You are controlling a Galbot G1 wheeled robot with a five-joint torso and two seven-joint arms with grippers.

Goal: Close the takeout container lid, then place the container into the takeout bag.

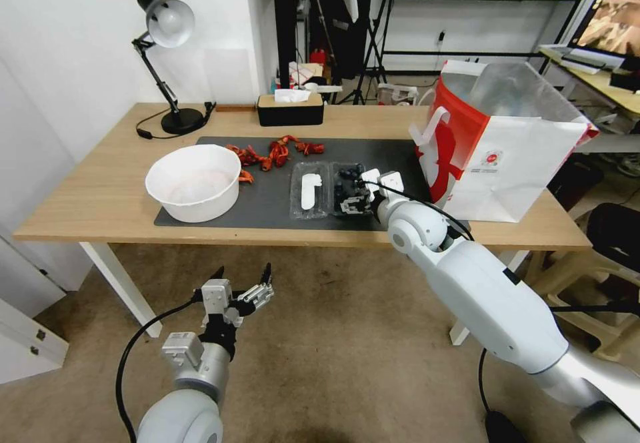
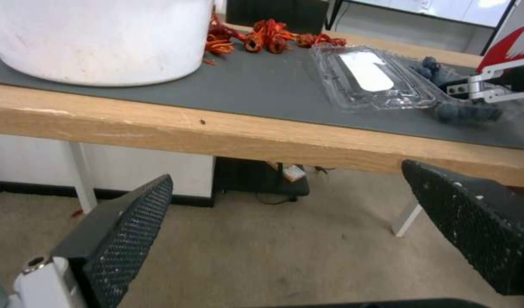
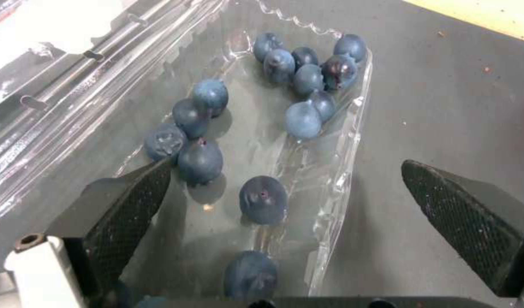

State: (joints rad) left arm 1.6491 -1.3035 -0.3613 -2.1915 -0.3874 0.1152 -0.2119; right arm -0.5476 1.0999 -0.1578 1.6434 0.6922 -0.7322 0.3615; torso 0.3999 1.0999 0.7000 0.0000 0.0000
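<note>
1. The bench (image 1: 100, 196) is carrying everything the task needs, laid out on a dark mat (image 1: 267, 213); nothing has been packed yet.
2. The takeout bag (image 1: 507, 156) is standing upright at the bench's right end, its mouth gaping and showing the silvery lining. I judge it ready to receive the box, which is sitting just beside it on the mat and not in it.
3. The white bowl (image 1: 195, 181) is sitting on the left of the mat, with red crayfish (image 1: 273, 153) lying behind it; neither is part of the job.
4. The takeout container (image 1: 347, 179) is lying fully open on the mat between the bowl and the bag, blueberries (image 3: 262, 199) resting loose in its tray.
5. The lid (image 1: 309, 191), marked by its white label, is lying flat on the mat beside the tray on the bowl side, so the closing step is not done.
6. The right end effector (image 1: 353, 197) is hovering at the tray's near end with its fingers (image 3: 131, 201) spread wide, one over the berries and the other outside the tray's rim, gripping nothing.
7. The left end effector (image 1: 243, 279) is held out in front of the bench's front edge, fingers wide apart and empty.
8. By my reading, both steps are left: folding the lid over, then bagging.
</note>
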